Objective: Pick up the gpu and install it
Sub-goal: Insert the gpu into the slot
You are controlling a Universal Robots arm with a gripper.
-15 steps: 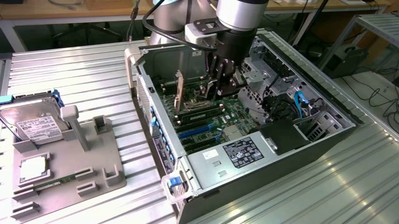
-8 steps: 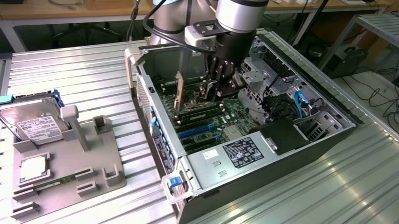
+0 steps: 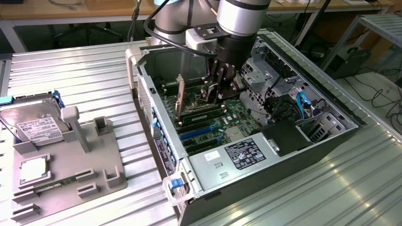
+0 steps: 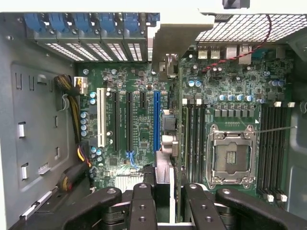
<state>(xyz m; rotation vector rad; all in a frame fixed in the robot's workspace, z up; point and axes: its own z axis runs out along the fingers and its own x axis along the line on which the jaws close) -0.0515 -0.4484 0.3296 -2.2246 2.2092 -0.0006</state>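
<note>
One gripper [image 3: 221, 89] is what I am working with, and I see it lowered into the open computer case [image 3: 326, 136], its black fingers [image 4: 143, 206] closed on the gpu [image 4: 165, 120], which hangs edge-on straight below them over the motherboard [image 4: 240, 86]. From the wrist camera the card runs away from the fingers as a thin sliver, its silver metal bracket [image 4: 180, 36] at the far end against the case's rear wall, where the blue slot clips [image 4: 76, 21] line up. Just beside the card lies the long blue expansion slot [image 4: 157, 120], with black slots and a white slot [image 4: 100, 117] further out on that same side; I cannot tell whether the card's edge touches any slot. On the other side of the card sit the memory slots [image 4: 194, 129] and the empty processor socket [image 4: 231, 155]. Well away from the gripper, outside the case, a hard drive [image 3: 35, 122] rests in a grey fixture [image 3: 94, 160] on the metal table [image 3: 82, 70].
</note>
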